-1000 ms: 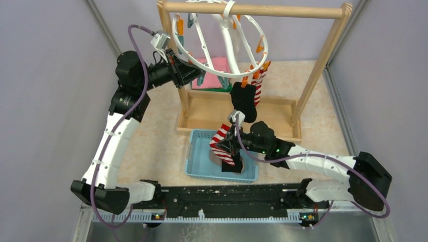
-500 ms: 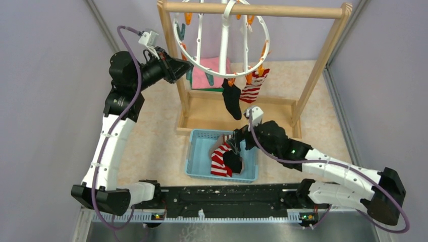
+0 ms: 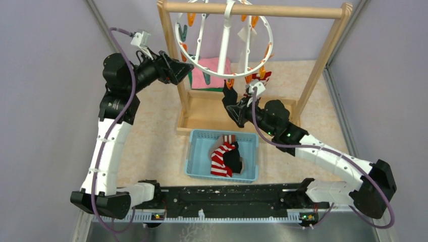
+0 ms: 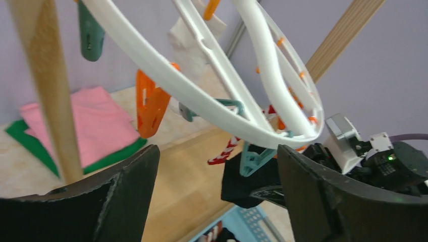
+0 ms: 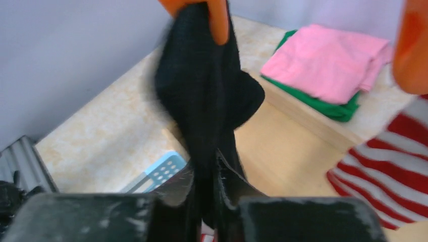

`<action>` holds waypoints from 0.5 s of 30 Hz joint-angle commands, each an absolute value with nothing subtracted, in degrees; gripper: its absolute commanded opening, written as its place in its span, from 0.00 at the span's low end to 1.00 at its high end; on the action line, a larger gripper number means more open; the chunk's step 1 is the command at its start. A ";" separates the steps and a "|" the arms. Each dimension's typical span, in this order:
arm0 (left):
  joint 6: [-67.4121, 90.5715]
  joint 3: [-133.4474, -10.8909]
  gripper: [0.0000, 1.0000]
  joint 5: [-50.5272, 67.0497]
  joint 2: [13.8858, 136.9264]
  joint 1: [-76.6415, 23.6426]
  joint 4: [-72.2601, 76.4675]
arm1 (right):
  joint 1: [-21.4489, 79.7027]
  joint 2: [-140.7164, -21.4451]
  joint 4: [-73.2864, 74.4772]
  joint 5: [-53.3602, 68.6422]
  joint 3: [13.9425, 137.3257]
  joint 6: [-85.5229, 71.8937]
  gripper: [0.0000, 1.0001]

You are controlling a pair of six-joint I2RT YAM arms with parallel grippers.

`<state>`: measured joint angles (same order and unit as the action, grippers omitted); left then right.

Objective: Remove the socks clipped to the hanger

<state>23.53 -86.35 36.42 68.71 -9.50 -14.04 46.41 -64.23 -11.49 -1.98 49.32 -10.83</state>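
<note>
The white ring hanger (image 3: 222, 38) hangs from the wooden rack's top bar. A black sock (image 3: 233, 103) dangles from an orange clip (image 3: 229, 83), and my right gripper (image 3: 235, 110) is shut on its lower part. The right wrist view shows the black sock (image 5: 207, 96) pinched between the fingers of that gripper (image 5: 207, 199). A red-and-white striped sock (image 3: 259, 76) and a white sock (image 3: 245, 34) are clipped to the ring too. My left gripper (image 3: 182, 70) stands open beside the rack's left post, below the ring (image 4: 202, 96), holding nothing.
A blue basket (image 3: 194, 151) in front of the rack holds a striped sock (image 3: 219, 159) and a black one. A folded pink-and-green cloth (image 3: 212, 70) lies behind the wooden rack (image 3: 252, 9). Grey walls close in both sides.
My right gripper dropped the striped sock into the basket, rose to the hanging black sock and shut on it. My left gripper let go of the ring, drew back left and opened; the ring swung back.
</note>
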 commanded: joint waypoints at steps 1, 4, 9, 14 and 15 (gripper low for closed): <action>22.78 -86.64 0.98 35.40 65.24 -7.28 -17.81 | 46.52 -65.73 -19.35 4.95 50.91 -12.41 0.00; 19.34 -84.96 0.99 37.70 62.57 -6.07 -22.10 | 47.52 -65.84 -20.70 6.09 50.61 -13.14 0.00; 18.60 -77.62 0.99 47.04 57.18 -5.89 -24.27 | 49.15 -68.18 -23.86 9.35 52.43 -16.13 0.00; 18.61 -70.44 0.99 54.63 56.38 -5.89 -21.99 | 51.88 -72.53 -28.77 14.30 56.76 -20.94 0.00; 18.48 -70.00 0.99 55.44 56.93 -5.90 -21.60 | 52.72 -73.43 -29.16 14.59 57.67 -21.15 0.00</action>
